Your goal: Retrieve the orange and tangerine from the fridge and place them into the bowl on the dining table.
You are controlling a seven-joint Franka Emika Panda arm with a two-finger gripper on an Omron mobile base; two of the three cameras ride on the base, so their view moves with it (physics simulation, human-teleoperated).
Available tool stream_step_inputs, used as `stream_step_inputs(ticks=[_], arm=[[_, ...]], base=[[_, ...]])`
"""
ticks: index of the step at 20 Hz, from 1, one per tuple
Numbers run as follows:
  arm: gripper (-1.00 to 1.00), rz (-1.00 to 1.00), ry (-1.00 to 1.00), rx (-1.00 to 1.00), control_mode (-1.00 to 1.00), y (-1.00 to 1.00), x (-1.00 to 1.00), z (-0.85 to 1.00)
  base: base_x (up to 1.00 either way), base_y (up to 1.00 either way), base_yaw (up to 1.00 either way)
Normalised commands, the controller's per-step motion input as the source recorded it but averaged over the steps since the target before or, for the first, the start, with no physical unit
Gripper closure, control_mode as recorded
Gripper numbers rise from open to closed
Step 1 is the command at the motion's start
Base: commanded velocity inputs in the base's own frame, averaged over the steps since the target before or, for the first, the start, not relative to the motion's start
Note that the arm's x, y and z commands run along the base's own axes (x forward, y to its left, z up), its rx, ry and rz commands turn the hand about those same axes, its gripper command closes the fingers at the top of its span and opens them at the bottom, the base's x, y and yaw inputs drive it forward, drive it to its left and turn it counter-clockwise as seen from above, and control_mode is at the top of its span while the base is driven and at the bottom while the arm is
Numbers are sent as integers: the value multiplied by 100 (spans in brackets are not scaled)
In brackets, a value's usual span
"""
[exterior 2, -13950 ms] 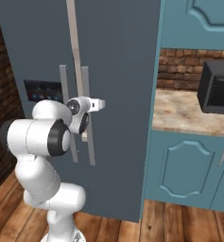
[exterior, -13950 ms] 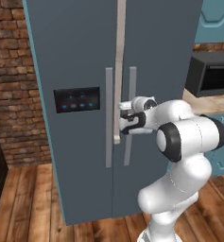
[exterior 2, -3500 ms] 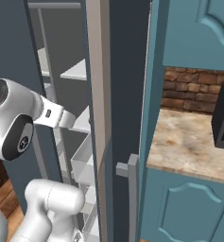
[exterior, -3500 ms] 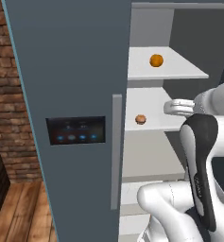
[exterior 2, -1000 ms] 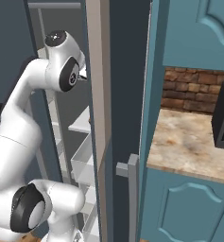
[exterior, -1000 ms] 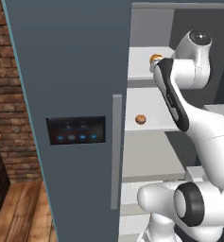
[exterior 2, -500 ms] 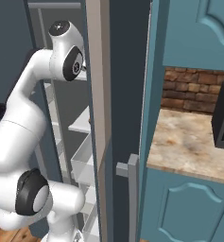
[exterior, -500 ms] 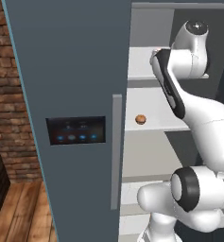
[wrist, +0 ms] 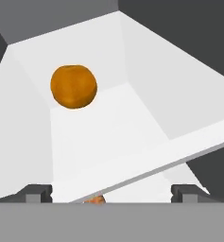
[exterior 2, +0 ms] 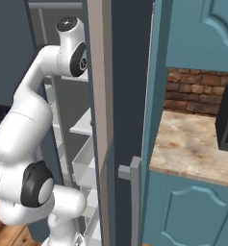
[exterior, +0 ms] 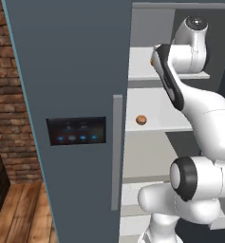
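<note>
Hand view looks along the tool point(wrist: 111, 191), whose two fingertips point(wrist: 37, 192) stand wide apart and hold nothing. The orange point(wrist: 73, 86) lies ahead on a white shelf point(wrist: 108, 137), well apart from the tool and off toward the left finger's side. Left base view shows the arm reaching to the fridge's point(exterior: 76, 71) upper shelf, with the tangerine point(exterior: 141, 119) on the shelf below.
</note>
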Motion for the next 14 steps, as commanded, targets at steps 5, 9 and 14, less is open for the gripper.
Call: stream_step_inputs(ticks=[5, 9, 14], arm=[[-100, 0, 0, 0, -100, 0, 24, 0], [-100, 0, 0, 0, -100, 0, 32, 0], [-100, 0, 0, 0, -100, 0, 34, -4]], base=[[0, 0, 0], [0, 0, 0], [0, 0, 0]])
